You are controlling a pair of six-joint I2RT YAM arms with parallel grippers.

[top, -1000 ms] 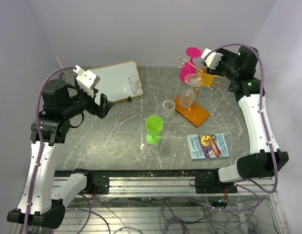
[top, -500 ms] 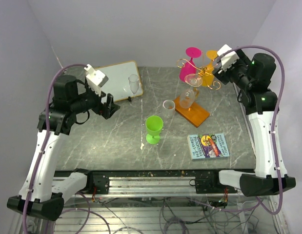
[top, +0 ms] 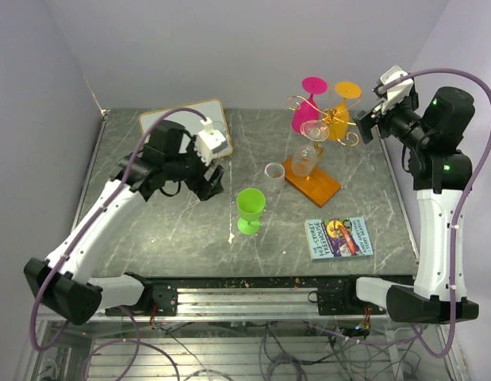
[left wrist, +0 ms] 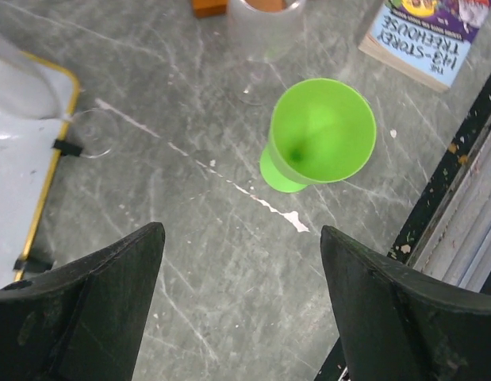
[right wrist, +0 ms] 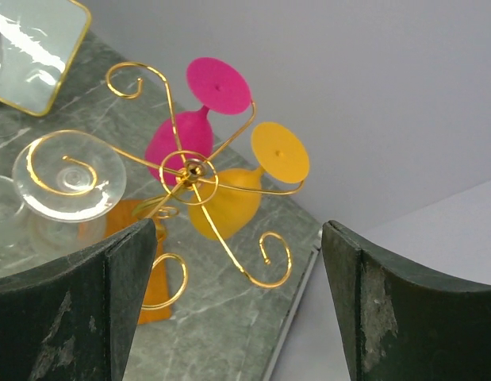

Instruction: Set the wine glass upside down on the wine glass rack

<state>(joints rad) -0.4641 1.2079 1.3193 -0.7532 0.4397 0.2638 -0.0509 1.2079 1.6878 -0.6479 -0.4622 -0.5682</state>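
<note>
The gold wire rack [top: 320,127] stands on its orange base [top: 312,181] at the back right. A pink glass [top: 307,107], an orange glass [top: 340,111] and a clear glass [top: 311,143] hang upside down on it. In the right wrist view the rack's hub [right wrist: 193,169] lies ahead of the fingers. My right gripper [top: 364,127] is open and empty, just right of the rack. A green wine glass [top: 250,210] stands upright mid-table. My left gripper [top: 213,181] is open and empty, left of the green glass [left wrist: 320,135] and above the table.
A white board [top: 170,123] with a gold edge sits at the back left, with a clear glass foot [left wrist: 90,135] beside it. A clear glass stands next to the orange base. A book [top: 338,236] lies front right.
My left arm has swung right towards the middle, nearer the green glass. My right gripper has drawn back to the right, away from the rack and the orange glass.
</note>
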